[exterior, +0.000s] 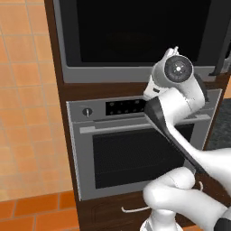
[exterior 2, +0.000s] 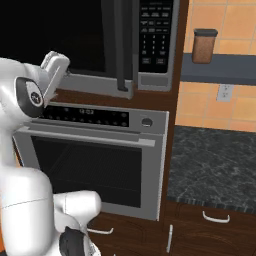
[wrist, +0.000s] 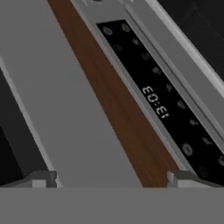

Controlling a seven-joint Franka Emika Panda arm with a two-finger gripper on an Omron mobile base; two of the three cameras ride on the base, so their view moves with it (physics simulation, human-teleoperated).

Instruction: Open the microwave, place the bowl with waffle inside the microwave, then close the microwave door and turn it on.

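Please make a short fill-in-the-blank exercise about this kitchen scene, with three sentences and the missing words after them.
1. The microwave door is now ____.
2. The oven sits directly ____ the microwave.
3. The jaws of the gripper stand ____, holding nothing.

Missing words: closed; below; open
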